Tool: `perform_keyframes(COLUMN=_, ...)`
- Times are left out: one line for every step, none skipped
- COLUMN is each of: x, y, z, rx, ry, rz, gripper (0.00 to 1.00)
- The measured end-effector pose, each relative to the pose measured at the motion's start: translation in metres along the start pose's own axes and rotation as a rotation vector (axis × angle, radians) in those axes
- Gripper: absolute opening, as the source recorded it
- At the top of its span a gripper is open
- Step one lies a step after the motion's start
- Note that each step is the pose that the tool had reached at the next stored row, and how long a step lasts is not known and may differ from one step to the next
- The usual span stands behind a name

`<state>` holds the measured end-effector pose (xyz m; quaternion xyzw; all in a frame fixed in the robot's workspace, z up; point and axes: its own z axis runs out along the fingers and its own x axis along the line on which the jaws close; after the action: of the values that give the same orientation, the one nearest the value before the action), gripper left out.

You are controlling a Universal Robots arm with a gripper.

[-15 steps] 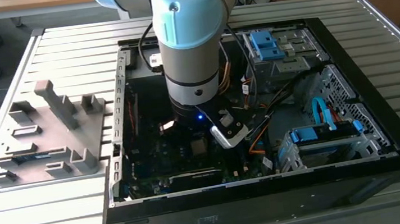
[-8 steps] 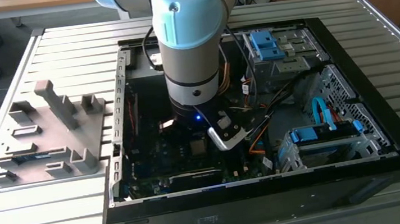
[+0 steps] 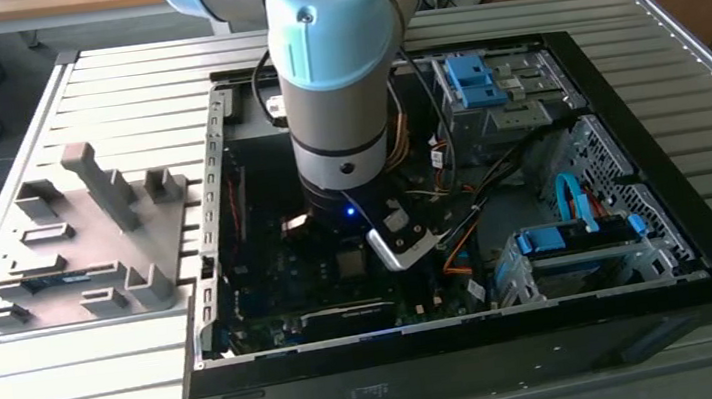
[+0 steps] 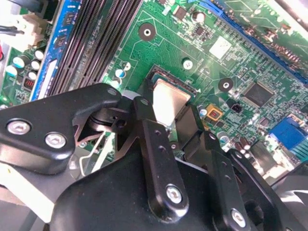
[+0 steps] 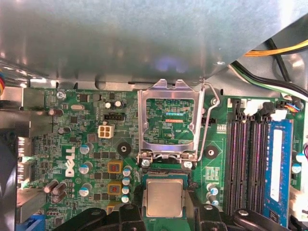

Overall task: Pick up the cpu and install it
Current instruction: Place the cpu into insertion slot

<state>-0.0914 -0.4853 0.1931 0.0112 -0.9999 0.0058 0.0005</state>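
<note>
Gripper: the gripper (image 4: 166, 109) is closed on the cpu (image 5: 164, 197), one black finger (image 4: 154, 139) pressed to each of two opposite edges, as both wrist views show.
Cpu position: between the fingertips, metal lid facing up towards the wrist, directly over the socket on the motherboard (image 5: 86, 125). Whether it is fully seated or just above the socket cannot be told.
Socket hardware: just beyond the fingertips, the metal load plate (image 5: 143, 120) stands flipped open, with its wire lever (image 5: 208, 120) raised beside it.
Nearby parts: the memory slots (image 5: 250, 159) run along one side of the gripper, close to the socket.
Wider scene: in the exterior view the arm (image 3: 333, 61) reaches straight down into the open computer case (image 3: 681, 223), which lies on a slatted table (image 3: 114, 76). A grey parts fixture (image 3: 92, 240) sits well apart from the gripper, outside the case.
Handling judgement: the cpu is likely light, rigid and smooth, so it could slip. Its underside contacts and the socket pins are fragile. Holding it by the bare edges, level and with gentle force, suits it best.
</note>
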Motion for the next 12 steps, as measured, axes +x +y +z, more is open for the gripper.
perform_keyframes(x=0.0000, y=-0.0001, z=0.0002, rx=0.0002, ry=0.0001, rz=0.000, gripper=0.44)
perform_keyframes(x=0.0000, y=-0.0001, z=0.0004, rx=0.0003, ry=0.0002, rz=0.000, gripper=0.44)
perform_keyframes(x=0.0000, y=-0.0001, z=0.0006, rx=0.0003, ry=0.0002, rz=0.001, gripper=0.44)
perform_keyframes(x=0.0000, y=-0.0001, z=0.0009, rx=0.0002, ry=0.0002, rz=0.001, gripper=0.44)
perform_keyframes(x=0.0000, y=-0.0001, z=0.0012, rx=0.0002, ry=0.0001, rz=0.002, gripper=0.44)
perform_keyframes(x=0.0000, y=-0.0001, z=0.0014, rx=0.0003, ry=0.0002, rz=0.003, gripper=0.44)
perform_keyframes(x=0.0000, y=-0.0001, z=0.0015, rx=0.0003, ry=0.0002, rz=0.003, gripper=0.44)
perform_keyframes(x=0.0000, y=-0.0001, z=0.0018, rx=0.0003, ry=0.0002, rz=0.003, gripper=0.44)
perform_keyframes(x=0.0000, y=-0.0001, z=0.0020, rx=0.0003, ry=0.0003, rz=0.004, gripper=0.44)
perform_keyframes(x=0.0000, y=-0.0001, z=0.0022, rx=0.0004, ry=0.0003, rz=0.004, gripper=0.44)
perform_keyframes(x=0.0000, y=-0.0001, z=0.0024, rx=0.0005, ry=0.0003, rz=0.005, gripper=0.44)
perform_keyframes(x=0.0000, y=-0.0001, z=0.0026, rx=0.0005, ry=0.0003, rz=0.005, gripper=0.44)
